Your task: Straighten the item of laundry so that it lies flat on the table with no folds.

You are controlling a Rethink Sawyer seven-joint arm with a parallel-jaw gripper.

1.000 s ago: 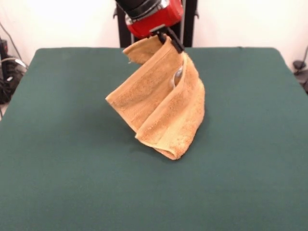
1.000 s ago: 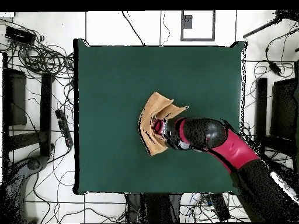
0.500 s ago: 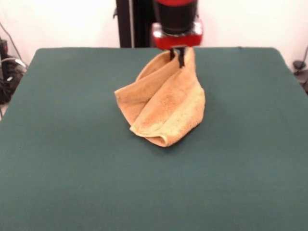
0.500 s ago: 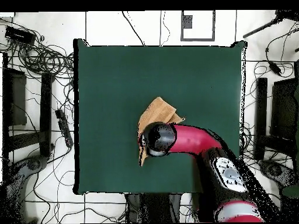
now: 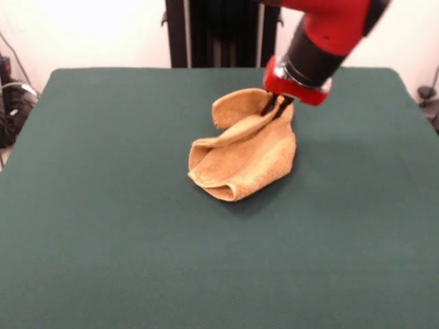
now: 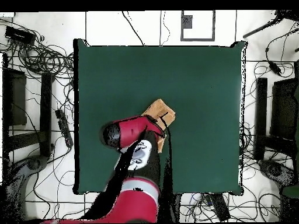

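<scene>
The orange-yellow towel [image 5: 243,154] lies crumpled and folded over itself near the middle of the dark green table [image 5: 103,205]. Its upper fold is lifted and held. My gripper [image 5: 276,107] comes down from the upper right on the red arm and is shut on that raised fold at the towel's far right side. In the overhead view only a corner of the towel [image 6: 157,109] shows on the table [image 6: 198,76]. The red arm covers the rest of it there, and the gripper [image 6: 165,123] sits at the towel's edge. No white tag shows.
The black pedestal [image 5: 219,31] stands behind the table's far edge. Cables lie on the floor at the left [image 5: 10,96] and round the table in the overhead view [image 6: 41,55]. Black stands [image 6: 274,116] flank the table's sides.
The arm has swung to the right in the front view and come down. The towel, hanging tall a second ago, has sunk into a lower heap on the table, still held.
</scene>
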